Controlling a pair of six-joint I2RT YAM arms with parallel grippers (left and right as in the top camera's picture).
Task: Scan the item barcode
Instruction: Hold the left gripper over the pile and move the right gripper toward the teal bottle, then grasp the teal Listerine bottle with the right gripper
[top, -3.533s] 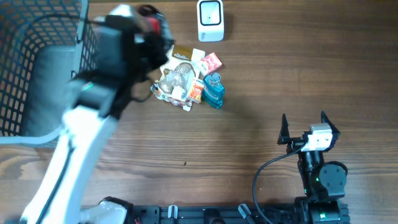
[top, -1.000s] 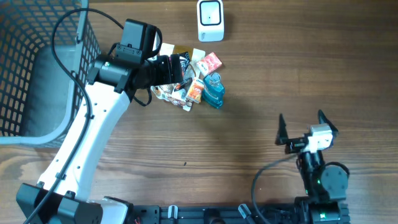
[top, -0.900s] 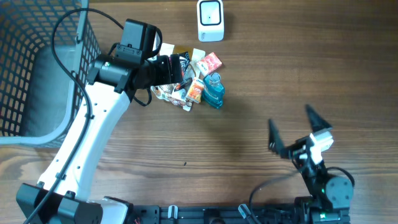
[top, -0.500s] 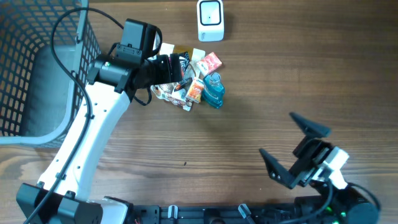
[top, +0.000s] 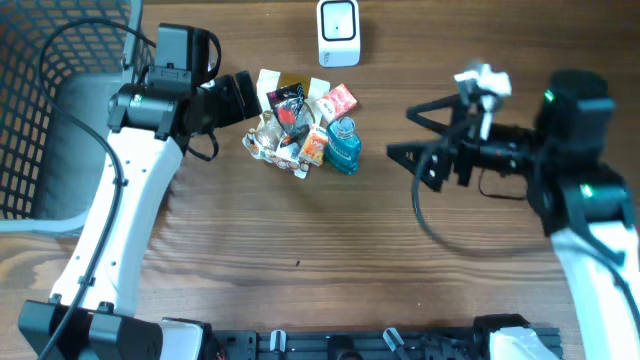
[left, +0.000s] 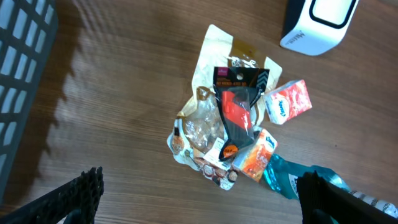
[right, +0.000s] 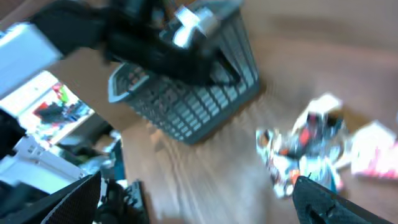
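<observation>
a small pile of packaged items (top: 298, 128) lies on the wooden table (top: 300, 250), near its far edge, with a black and red packet (left: 239, 107) on top and a teal bottle (top: 343, 146) touching its right side. a white scanner (top: 338, 20) stands just beyond the pile, apart from it. the left gripper (top: 248, 97) hovers just to the left of the pile, its claw spread wide and holding nothing. the right gripper (top: 401, 134) hangs to the right of the bottle, pointing at it, also spread and empty. a grey plastic basket (top: 40, 110) sits at the table's left end.
</observation>
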